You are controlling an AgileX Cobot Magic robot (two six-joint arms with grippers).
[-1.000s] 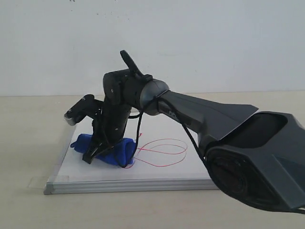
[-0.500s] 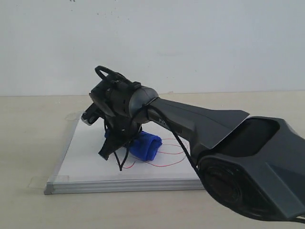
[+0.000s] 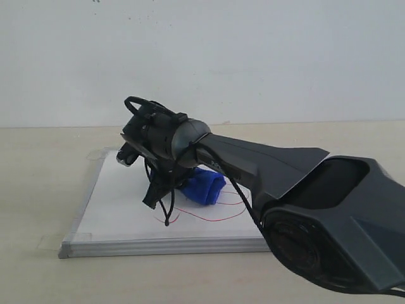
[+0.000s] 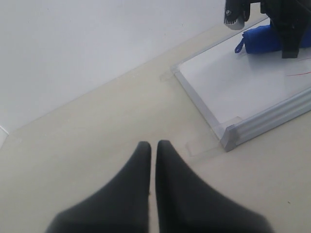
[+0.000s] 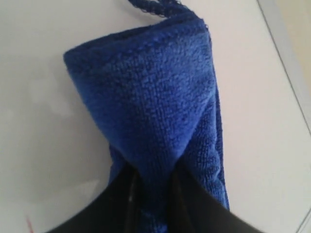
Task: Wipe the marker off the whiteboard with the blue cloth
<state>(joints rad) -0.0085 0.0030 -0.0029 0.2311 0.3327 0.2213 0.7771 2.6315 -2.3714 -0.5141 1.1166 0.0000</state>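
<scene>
One blue cloth (image 5: 155, 97), loop opposite right pincer (image 5: 149, 184)

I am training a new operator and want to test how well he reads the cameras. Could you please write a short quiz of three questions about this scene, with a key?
1. Which tool grips the blue cloth?
2. Where is the cloth? A: on the whiteboard, at the red marker line; B: hanging over the board's edge; C: lifted high above the board.
3. True or false: the left tool stands wide open.
Key: 1. The right tool. 2. A. 3. False: it is shut, with nothing in it.
</scene>
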